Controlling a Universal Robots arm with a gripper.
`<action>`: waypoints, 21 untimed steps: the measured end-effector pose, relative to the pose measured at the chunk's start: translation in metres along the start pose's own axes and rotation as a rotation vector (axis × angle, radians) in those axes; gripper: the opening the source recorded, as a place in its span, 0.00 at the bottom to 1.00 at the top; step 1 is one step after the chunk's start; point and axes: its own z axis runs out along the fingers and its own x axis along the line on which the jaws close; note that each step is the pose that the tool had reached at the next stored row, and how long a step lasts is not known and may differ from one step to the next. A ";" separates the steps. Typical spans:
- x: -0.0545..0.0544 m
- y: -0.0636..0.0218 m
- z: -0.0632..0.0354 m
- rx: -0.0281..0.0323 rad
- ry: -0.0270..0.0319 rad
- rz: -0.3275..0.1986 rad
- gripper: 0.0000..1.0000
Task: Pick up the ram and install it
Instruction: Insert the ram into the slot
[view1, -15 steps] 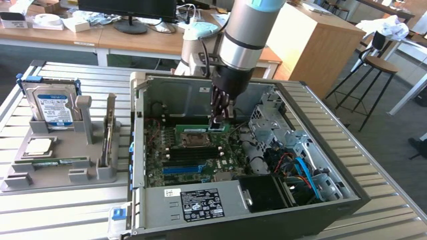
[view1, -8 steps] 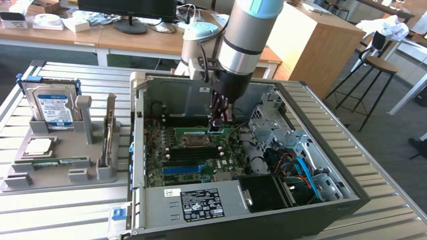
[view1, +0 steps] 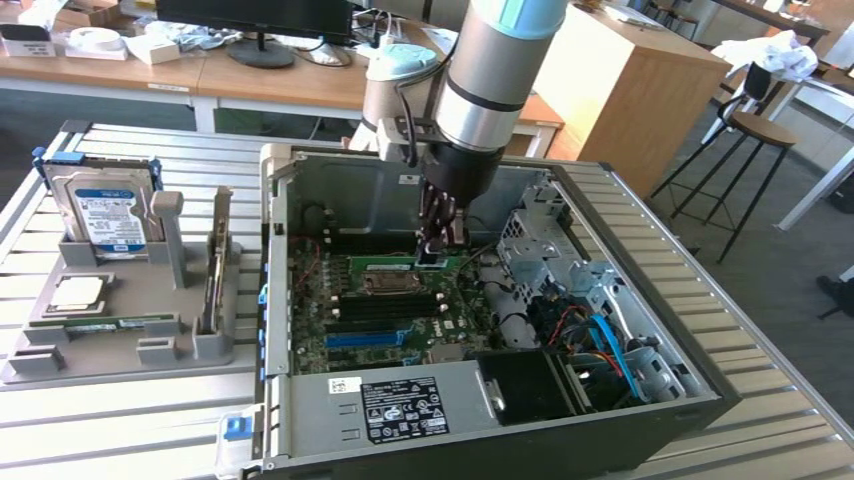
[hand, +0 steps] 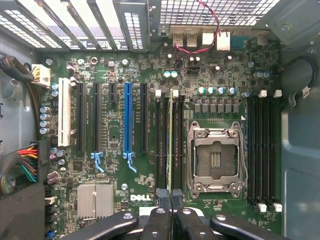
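The tool (hand: 170, 199) is pinching the ram (hand: 172, 140) with its fingers pressed together, holding the stick edge-on along a memory slot just beside the empty CPU socket (hand: 216, 160) inside the open computer case (view1: 276, 250), so picking up is looking done and seating it appears unfinished.

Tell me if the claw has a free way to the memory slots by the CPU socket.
Likely yes. The claw, shut on the ram, hangs right above those memory slots. The case is open on this side and no cable crosses them.
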 end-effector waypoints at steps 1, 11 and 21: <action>0.000 0.0000 0.0000 -0.0001 -0.0001 0.000 0.11; 0.004 -0.0001 -0.0001 0.0000 0.0000 0.000 0.11; 0.013 -0.0003 -0.0003 0.0000 -0.0001 0.000 0.11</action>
